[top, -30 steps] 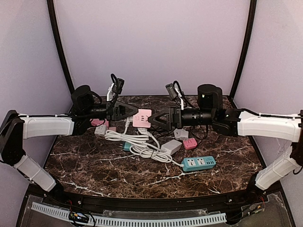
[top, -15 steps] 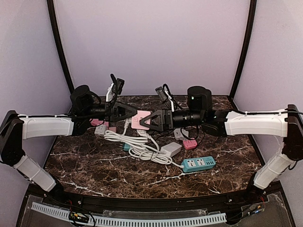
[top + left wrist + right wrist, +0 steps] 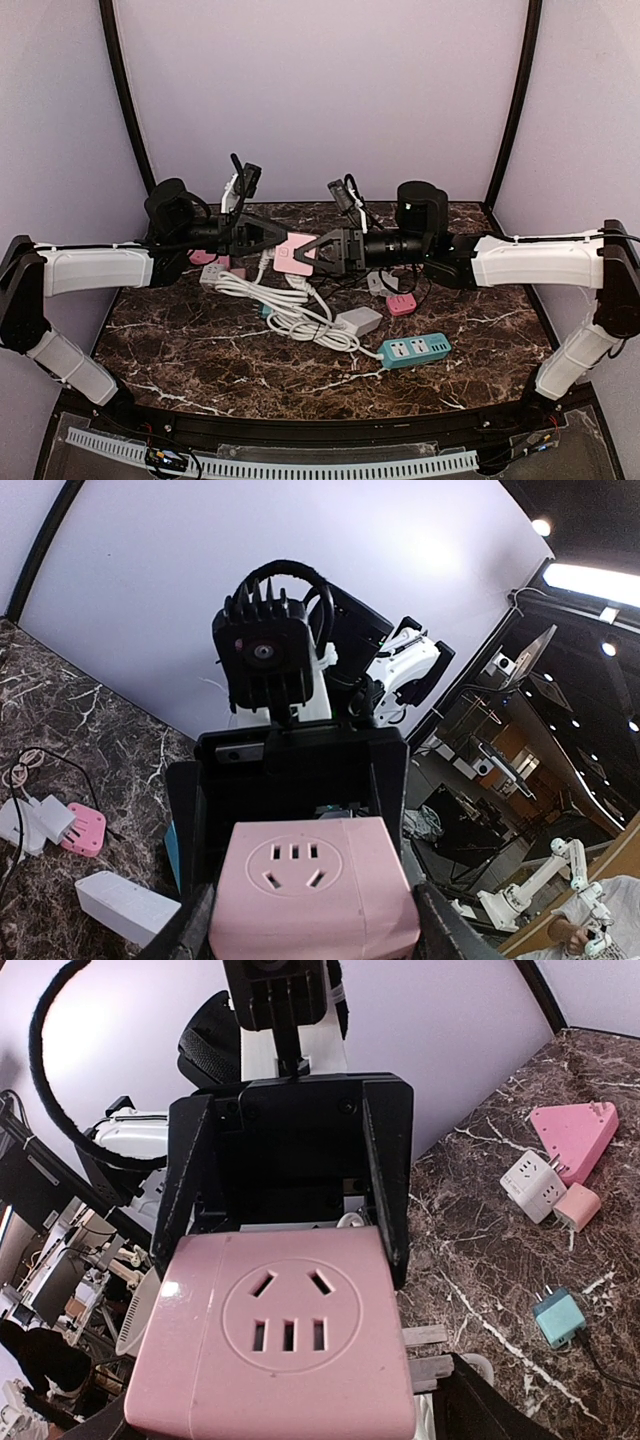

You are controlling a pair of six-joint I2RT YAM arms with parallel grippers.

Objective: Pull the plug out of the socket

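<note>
Off the surface [image 3: 200, 350], seen from above, the socket [image 3: 298, 252] is clenched in your left claw [image 3: 281, 244], held up as an anchor for the pull. Its cord [image 3: 262, 275] trails below that claw.

From the left wrist, the socket sits clamped in that claw.

From the right wrist, your right claw [image 3: 290, 1410] flanks the socket. The plug [image 3: 425, 1352] shows bare prongs at the socket's side, close by the claw. You cannot tell whether this claw grips. No writing can be read.

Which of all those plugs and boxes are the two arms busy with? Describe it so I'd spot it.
Find the dark marble table, then its back half, where the left gripper and right gripper meet tip to tip. Between them is a pink socket cube; unlike the other pink pieces lying on the marble, it hangs in the air.
</note>
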